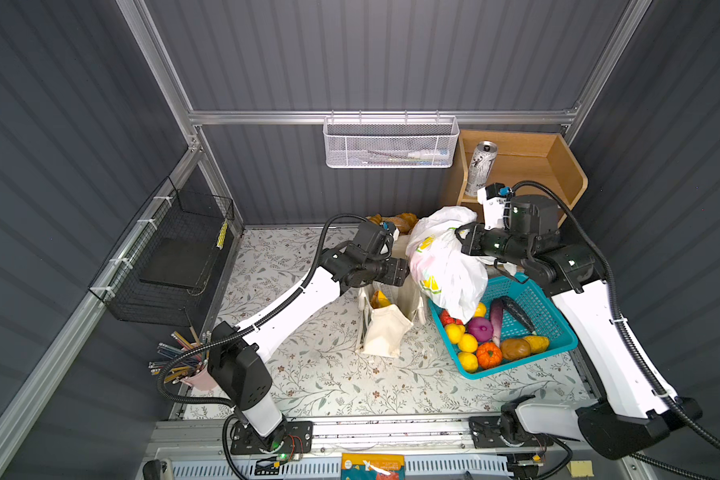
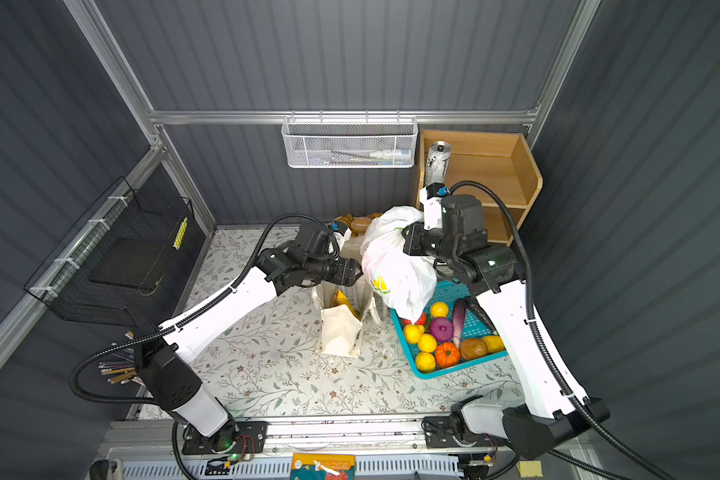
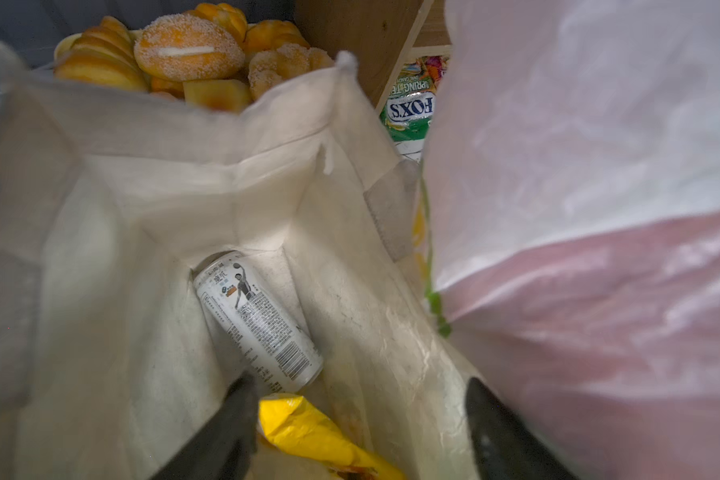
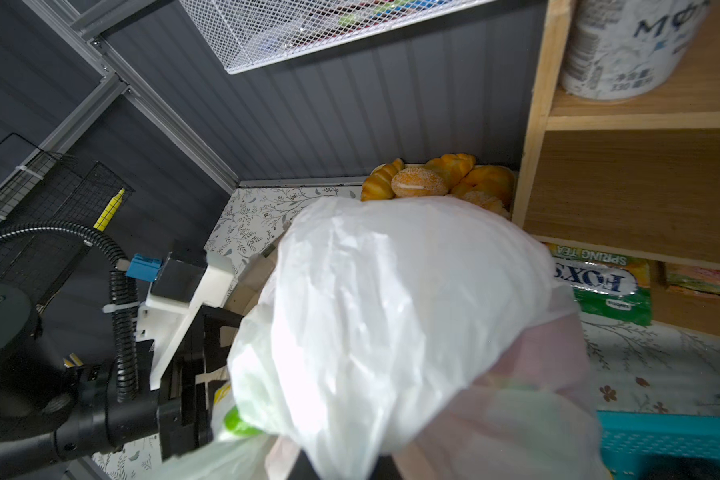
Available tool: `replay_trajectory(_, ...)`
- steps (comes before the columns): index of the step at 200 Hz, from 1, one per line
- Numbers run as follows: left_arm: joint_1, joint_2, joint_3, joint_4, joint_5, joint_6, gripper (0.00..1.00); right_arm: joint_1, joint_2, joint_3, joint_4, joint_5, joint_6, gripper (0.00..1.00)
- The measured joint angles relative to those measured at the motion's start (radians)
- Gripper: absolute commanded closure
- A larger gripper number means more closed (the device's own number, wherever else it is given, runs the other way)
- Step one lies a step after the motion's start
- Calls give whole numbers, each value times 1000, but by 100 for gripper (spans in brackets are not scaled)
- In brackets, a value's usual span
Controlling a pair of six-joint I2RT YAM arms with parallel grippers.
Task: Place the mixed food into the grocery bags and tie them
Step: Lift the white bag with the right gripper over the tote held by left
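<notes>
Your left gripper [image 3: 360, 386], jaws wide, over cream canvas tote [image 1: 383, 332] mid-tabletop containing silver-white drink can [image 3: 258, 320], crinkly yellow snack packet [image 3: 308, 428]. Right gripper [image 1: 460, 237] clamps thin white plastic bag [image 1: 445, 270] aloft. Tying likely next: you need second grip there.

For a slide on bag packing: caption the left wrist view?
Left gripper, jaws open, above the cream tote holding a drink can and yellow snack packet; white plastic bag alongside.
</notes>
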Motion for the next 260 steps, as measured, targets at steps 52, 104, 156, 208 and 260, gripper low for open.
replay_trajectory(52, 0, -146, 27, 29, -100, 40, 0, -8, 20, 135, -45, 6, 2, 100)
replay_trajectory(104, 134, -282, 43, 26, -191, 100, 0, 35, 160, 373, -58, -87, 21, 100)
replay_trajectory(156, 236, -207, -117, 22, -153, 106, 0, 152, 342, 598, -99, -103, 18, 100)
replay_trajectory(208, 239, -167, -216, 46, -61, 100, 81, 223, 425, 649, -95, -121, 29, 100)
replay_trajectory(260, 248, -187, -282, 93, -33, 99, 100, 253, 470, 598, -18, -142, 82, 100)
